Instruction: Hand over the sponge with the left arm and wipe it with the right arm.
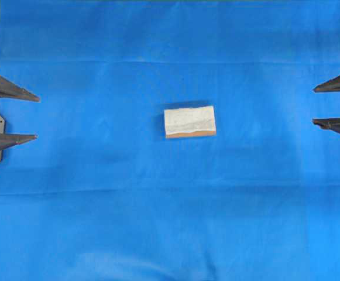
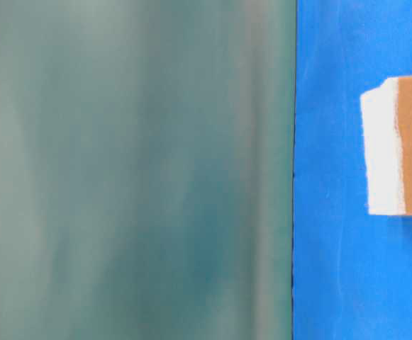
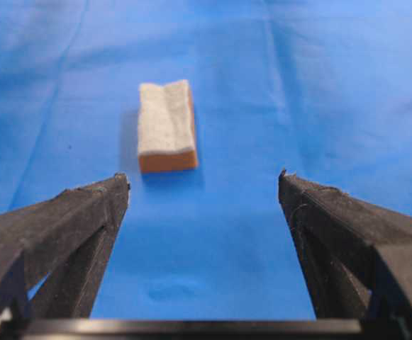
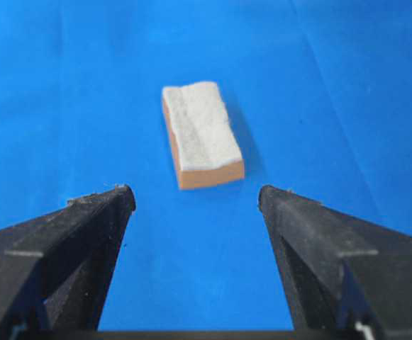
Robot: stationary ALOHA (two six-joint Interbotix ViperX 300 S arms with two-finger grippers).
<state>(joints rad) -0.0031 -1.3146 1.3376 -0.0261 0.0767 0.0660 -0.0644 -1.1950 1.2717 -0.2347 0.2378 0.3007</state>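
Observation:
The sponge (image 1: pixel 190 122) lies flat in the middle of the blue cloth, pale mottled top up, orange-brown layer along its near edge. It also shows in the table-level view (image 2: pixel 398 145), in the left wrist view (image 3: pixel 166 126) and in the right wrist view (image 4: pixel 201 134). My left gripper (image 1: pixel 37 118) is open and empty at the left edge, far from the sponge; its jaws stand wide apart (image 3: pixel 204 181). My right gripper (image 1: pixel 313 106) is open and empty at the right edge, also far from the sponge (image 4: pixel 196 194).
A blue cloth (image 1: pixel 170 222) covers the whole table, with faint creases. A blurred grey-green surface (image 2: pixel 135 170) fills the left two thirds of the table-level view.

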